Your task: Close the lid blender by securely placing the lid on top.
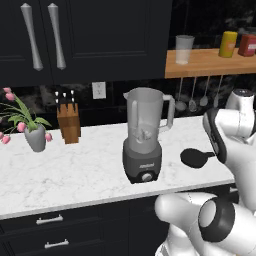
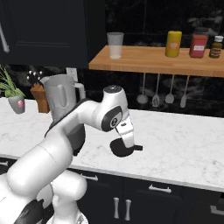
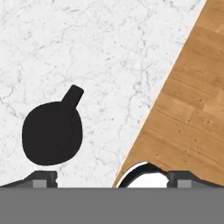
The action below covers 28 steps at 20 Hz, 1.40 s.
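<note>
The blender (image 1: pixel 143 135), a clear grey jar with its mouth uncovered on a dark base with a knob, stands mid-counter. In the right base view my arm hides just part of the base below the jar (image 2: pixel 61 97). The black round lid (image 1: pixel 194 157) with a small tab lies flat on the marble to the blender's right. It is also in the right base view as the lid (image 2: pixel 121 148) and in the hand view as the lid (image 3: pixel 52 133). My gripper (image 2: pixel 127 142) hovers just above it, open, fingertips (image 3: pixel 43 178) spread wide with nothing between them; the lid sits toward the left finger.
A knife block (image 1: pixel 68 122) and a vase of pink flowers (image 1: pixel 35 136) stand left of the blender. The wooden shelf (image 1: pixel 210 65) above holds a clear tumbler (image 1: pixel 184 49) and bottles, with utensils (image 1: pixel 192 102) hanging beneath. The counter's front edge (image 3: pixel 144 127) runs close beside the lid.
</note>
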Tool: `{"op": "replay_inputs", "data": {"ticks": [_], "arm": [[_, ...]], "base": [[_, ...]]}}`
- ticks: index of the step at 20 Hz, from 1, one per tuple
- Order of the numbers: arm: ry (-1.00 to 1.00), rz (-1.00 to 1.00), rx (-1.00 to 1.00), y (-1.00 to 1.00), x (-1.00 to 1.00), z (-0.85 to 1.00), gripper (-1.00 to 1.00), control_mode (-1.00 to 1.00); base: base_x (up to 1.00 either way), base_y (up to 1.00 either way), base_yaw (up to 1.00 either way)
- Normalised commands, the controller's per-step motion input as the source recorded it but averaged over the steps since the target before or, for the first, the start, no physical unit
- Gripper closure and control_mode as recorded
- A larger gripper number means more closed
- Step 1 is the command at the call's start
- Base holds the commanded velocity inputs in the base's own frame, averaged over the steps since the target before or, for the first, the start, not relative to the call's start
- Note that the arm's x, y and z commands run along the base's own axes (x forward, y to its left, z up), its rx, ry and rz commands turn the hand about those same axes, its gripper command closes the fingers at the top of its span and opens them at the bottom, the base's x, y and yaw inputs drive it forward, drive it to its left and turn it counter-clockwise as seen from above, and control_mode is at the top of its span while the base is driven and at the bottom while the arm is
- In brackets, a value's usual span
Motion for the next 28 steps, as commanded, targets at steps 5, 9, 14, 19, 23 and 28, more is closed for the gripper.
{"op": "replay_inputs", "data": {"ticks": [5, 9, 14, 19, 23, 28], "arm": [[0.0, -0.07, 0.03, -0.17, 0.21, -0.16, -1.0, -1.0], [0.0, -0.15, 0.0, -0.04, 0.27, -0.33, -1.0, -1.0], [0.03, -0.18, 0.0, 0.0, 0.31, -0.33, -1.0, -1.0], [0.04, -0.1, 0.04, 0.0, 0.25, -0.24, -1.0, -1.0], [0.03, -0.02, 0.08, 0.0, 0.21, -0.24, -1.0, -1.0], [0.0, 0.0, 0.11, 0.0, 0.18, -0.25, -1.0, -1.0]], "base": [[0.0, 0.0, 0.0], [0.0, 0.0, 0.0], [0.0, 0.0, 0.0], [0.0, 0.0, 0.0], [0.0, 0.0, 0.0], [0.0, 0.0, 0.0]]}}
